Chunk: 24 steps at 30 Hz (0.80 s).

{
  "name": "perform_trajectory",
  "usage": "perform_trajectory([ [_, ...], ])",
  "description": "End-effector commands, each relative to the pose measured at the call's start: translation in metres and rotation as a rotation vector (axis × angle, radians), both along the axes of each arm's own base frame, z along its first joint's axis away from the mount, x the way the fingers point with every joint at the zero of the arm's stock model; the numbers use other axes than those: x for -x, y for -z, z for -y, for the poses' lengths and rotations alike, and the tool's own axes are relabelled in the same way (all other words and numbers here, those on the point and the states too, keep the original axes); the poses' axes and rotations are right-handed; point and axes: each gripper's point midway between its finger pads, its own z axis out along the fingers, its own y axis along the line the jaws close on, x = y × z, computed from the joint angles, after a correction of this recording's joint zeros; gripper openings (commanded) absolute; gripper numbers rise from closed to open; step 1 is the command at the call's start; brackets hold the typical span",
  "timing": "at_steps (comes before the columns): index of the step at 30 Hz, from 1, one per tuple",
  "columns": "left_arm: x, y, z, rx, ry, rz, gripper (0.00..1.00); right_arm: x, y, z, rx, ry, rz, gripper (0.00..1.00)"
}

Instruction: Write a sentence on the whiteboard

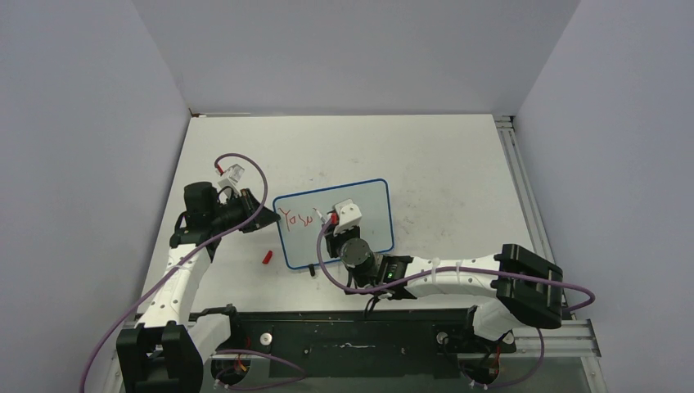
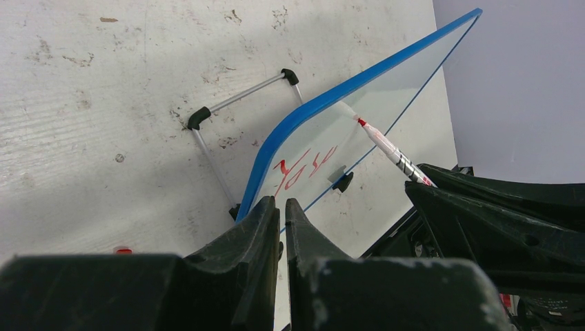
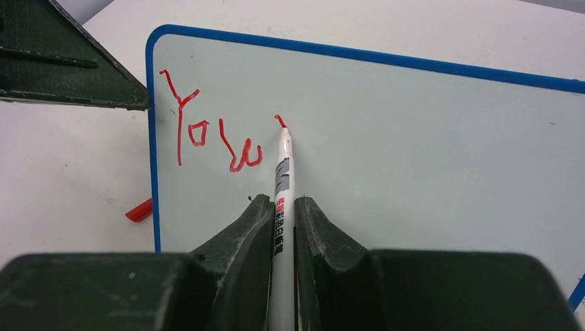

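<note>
Right wrist: right gripper clamps the marker, tip on the propped board just past the lettering; left gripper, fingers together, seemingly braces its left edge against sliding.

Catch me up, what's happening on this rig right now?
The right gripper is shut on a marker, with its tip pressed to the whiteboard, partway through a sentence. The red writing reads "You" so far, with a small stroke beside it at the marker tip. The left gripper is closed on the board's left edge, apparently steadying it. A red cap lies on the table beside that edge.
</note>
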Motion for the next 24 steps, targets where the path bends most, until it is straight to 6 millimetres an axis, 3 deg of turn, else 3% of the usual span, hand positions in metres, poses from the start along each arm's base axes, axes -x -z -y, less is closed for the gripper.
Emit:
perform_trajectory([
  [1,-0.007,-0.015,0.001,-0.004,0.015,0.062,0.08,-0.002,-0.01,0.01,-0.042,0.04,0.01,0.05],
  [9,-0.007,-0.015,0.001,-0.004,0.016,0.061,0.08,0.007,-0.012,-0.004,-0.034,-0.039,0.018,0.05],
  [15,-0.007,-0.015,0.001,-0.005,0.013,0.062,0.08,0.026,-0.031,-0.015,-0.055,-0.126,0.069,0.05],
  [20,-0.006,-0.015,0.001,-0.005,0.016,0.061,0.08,0.022,-0.039,0.003,-0.06,-0.049,0.067,0.05],
  [24,-0.006,-0.015,0.002,-0.005,0.016,0.06,0.09,0.017,-0.031,0.012,-0.029,-0.018,0.052,0.05],
])
